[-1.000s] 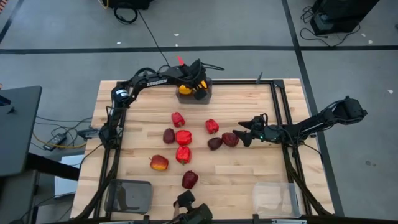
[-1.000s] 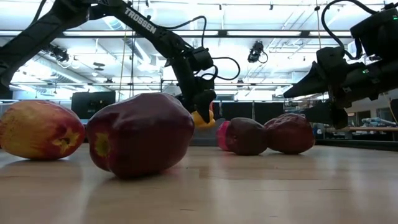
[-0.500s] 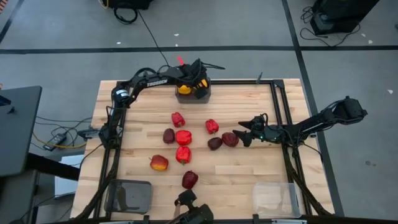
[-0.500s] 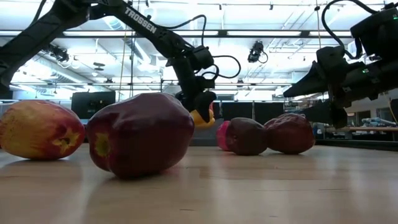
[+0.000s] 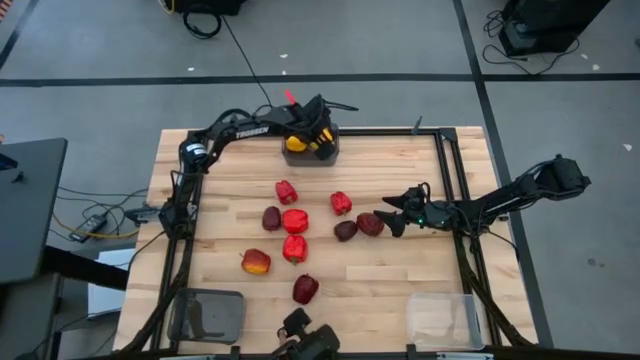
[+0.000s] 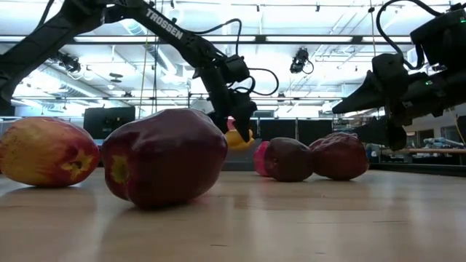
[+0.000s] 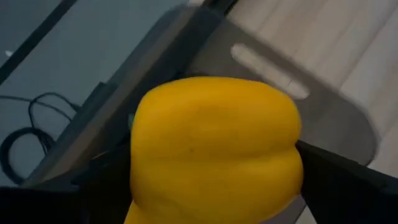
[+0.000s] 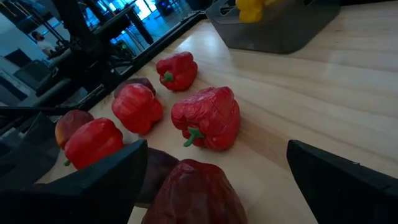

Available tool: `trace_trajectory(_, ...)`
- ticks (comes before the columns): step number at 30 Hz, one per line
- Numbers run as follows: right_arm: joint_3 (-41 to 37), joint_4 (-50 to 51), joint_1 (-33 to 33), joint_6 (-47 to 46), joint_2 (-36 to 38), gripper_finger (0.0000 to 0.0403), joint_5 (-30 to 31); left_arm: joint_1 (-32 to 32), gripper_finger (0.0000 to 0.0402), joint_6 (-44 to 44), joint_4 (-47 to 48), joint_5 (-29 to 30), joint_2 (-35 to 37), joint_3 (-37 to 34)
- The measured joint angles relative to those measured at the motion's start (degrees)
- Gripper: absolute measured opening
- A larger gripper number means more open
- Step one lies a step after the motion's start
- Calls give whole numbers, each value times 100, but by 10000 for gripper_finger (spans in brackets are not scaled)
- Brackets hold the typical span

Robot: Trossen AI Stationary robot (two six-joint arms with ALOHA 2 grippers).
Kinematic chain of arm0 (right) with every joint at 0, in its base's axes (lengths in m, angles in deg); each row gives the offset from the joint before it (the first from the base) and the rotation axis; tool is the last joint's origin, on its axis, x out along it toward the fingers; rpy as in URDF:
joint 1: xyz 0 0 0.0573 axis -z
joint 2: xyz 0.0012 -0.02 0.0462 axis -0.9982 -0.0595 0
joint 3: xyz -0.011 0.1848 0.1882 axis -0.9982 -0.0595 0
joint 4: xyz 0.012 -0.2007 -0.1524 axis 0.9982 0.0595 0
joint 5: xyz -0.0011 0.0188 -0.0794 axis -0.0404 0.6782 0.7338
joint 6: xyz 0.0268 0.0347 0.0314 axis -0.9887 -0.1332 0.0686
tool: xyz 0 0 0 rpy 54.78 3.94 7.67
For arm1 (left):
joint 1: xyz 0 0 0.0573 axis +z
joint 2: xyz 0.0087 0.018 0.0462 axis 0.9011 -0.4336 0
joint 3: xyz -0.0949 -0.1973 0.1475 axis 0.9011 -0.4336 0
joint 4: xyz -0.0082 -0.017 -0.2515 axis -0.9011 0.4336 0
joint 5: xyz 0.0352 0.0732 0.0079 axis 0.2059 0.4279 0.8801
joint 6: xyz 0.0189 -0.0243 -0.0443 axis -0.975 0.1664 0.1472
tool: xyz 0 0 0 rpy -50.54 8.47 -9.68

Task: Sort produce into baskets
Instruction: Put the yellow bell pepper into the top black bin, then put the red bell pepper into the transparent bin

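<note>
Robotics lab, grey floor [image 5: 120,50], loose cables [image 5: 95,222], ceiling strip lights [image 6: 306,40]

Red peppers and a dark fruit before the right gripper [image 8: 214,180]

Its fingers stand wide apart either side of a dark maroon fruit [image 8: 194,191]. Beyond lie four red peppers [image 8: 207,117] and a grey basket [image 8: 280,28] holding a yellow fruit [image 8: 250,9].

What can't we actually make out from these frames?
- Inside of the dark basket at the far edge: high view, left gripper covers it.
- Whether the yellow fruit touches the basket floor: left wrist view, the fruit fills the frame.
- Contact between the right gripper and the maroon fruit: too small in the high view, cut off in the right wrist view.
</note>
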Motion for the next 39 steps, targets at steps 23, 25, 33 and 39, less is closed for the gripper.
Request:
trace_trajectory(23, 0, 18, 0, 40, 0, 393, -2, -360, 399, -405, 1280, 752, 33, 1449)
trace_trajectory(25, 0, 23, -14, 42, -1, 393, -6, -480, 399, -442, 1572, 777, 48, 1530)
trace_trajectory(33, 2, -64, -278, 29, 0, 393, 35, -1064, 399, -304, 2459, 756, 337, 1310)
trace_trajectory(39, 2, -322, -536, 13, 0, 393, 44, -1572, 399, 14, 2682, 650, 925, 1311)
